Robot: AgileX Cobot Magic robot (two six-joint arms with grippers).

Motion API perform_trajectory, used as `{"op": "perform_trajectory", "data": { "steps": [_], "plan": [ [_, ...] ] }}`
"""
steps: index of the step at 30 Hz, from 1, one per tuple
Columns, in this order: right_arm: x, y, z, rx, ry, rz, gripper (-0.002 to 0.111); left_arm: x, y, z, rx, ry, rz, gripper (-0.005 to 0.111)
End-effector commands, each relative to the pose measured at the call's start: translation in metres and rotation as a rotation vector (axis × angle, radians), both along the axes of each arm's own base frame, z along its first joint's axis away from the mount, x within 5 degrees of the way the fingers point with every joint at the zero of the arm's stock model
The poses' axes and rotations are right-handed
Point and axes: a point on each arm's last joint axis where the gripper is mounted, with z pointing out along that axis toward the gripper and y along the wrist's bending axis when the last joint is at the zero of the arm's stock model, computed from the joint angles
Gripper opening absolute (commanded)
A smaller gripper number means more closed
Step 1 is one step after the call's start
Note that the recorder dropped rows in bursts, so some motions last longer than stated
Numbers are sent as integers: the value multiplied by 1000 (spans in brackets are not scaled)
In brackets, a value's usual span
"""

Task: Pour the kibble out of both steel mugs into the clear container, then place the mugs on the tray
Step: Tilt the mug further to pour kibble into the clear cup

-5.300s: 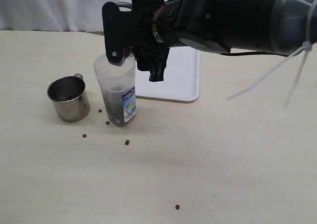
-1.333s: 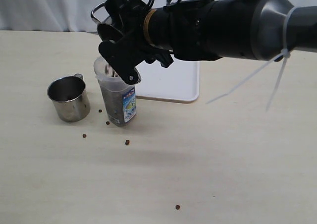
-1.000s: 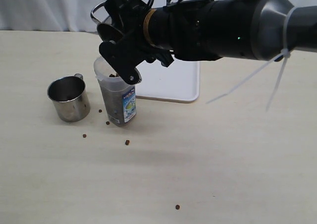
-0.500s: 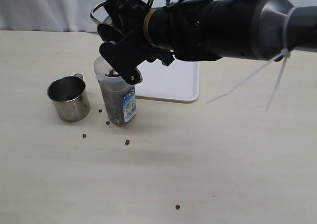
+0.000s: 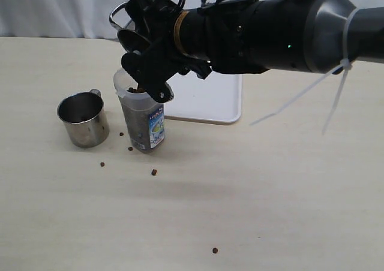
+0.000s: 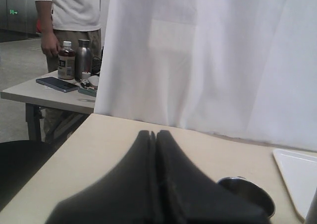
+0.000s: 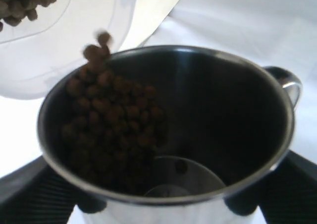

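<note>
My right gripper [image 5: 144, 56] reaches across from the right, shut on a steel mug [image 5: 128, 36] that it holds tipped over the clear container [image 5: 142, 116]. In the right wrist view the mug [image 7: 208, 110] still holds kibble [image 7: 114, 120] sliding toward its rim, with pellets dropping toward the container's mouth [image 7: 69, 55]. Kibble [image 5: 137, 90] shows near the container's top. The second steel mug [image 5: 83, 119] stands upright to the container's left and looks empty; it also shows as the mug [image 6: 247, 194] in the left wrist view. My left gripper [image 6: 155, 134] is shut on nothing. The white tray [image 5: 211, 96] lies behind the container.
Loose pellets lie on the table: one [image 5: 154, 172] in front of the container, one [image 5: 102, 163] near the standing mug, one [image 5: 215, 250] far forward. A white curtain [image 6: 208, 55] hangs behind the table. A person [image 6: 69, 16] stands by a side table beyond the left edge.
The right wrist has rolled since the earliest frame, tipping the mug further over the container. Over the last second the arm barely moves while kibble builds up near the container's top.
</note>
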Motion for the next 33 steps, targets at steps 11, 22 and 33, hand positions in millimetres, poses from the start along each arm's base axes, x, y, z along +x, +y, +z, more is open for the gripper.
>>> {"op": "perform_trajectory", "data": {
  "steps": [11, 22, 33],
  "plan": [
    [0, 1, 7, -48, -72, 43, 5, 0, 0, 0, 0, -8, -1, 0],
    [0, 0, 9, -45, -77, 42, 5, 0, 0, 0, 0, -12, -2, 0],
    [-4, 2, 14, -49, -93, 46, 5, 0, 0, 0, 0, -8, -1, 0]
  ]
}}
